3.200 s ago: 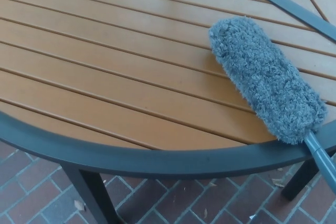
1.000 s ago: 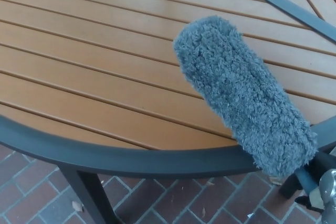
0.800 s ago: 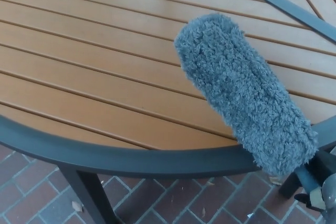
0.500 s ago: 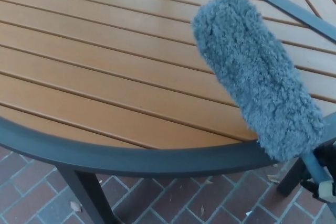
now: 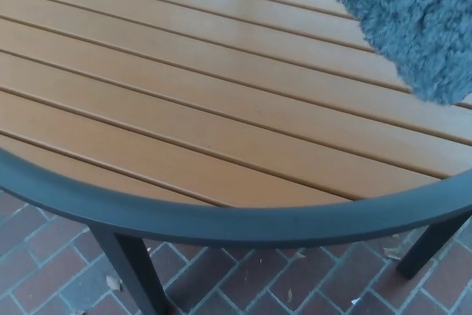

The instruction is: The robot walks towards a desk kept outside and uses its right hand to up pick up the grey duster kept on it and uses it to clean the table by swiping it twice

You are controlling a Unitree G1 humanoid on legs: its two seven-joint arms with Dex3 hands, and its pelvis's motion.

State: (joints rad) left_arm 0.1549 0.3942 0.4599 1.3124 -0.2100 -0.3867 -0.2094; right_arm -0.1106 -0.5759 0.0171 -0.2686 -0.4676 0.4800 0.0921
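Filling the top right corner of the head view is the grey duster (image 5: 413, 12), a thick fluffy mass cut off by the upper and right edges, so only its lower end shows. It sits over the far right part of the table (image 5: 221, 220); the fluff hangs clear above the slats. Its handle is out of the picture.

Neither hand of the robot shows, so I cannot tell how the fingers are set or what holds the duster.

The table top is made of orange-brown wooden slats (image 5: 184, 108) running slantwise across the view, with thin dark gaps between them. A dark grey curved rim bounds the near edge, sweeping from the left side down through the middle and up to the right. Under the rim, a dark leg (image 5: 133, 271) stands at lower left and another leg (image 5: 428, 245) at lower right.

Below the table lies a floor of reddish brick pavers (image 5: 295, 285) set in a herringbone pattern, with a few small dry leaves (image 5: 112, 282) and bits of litter scattered on it.
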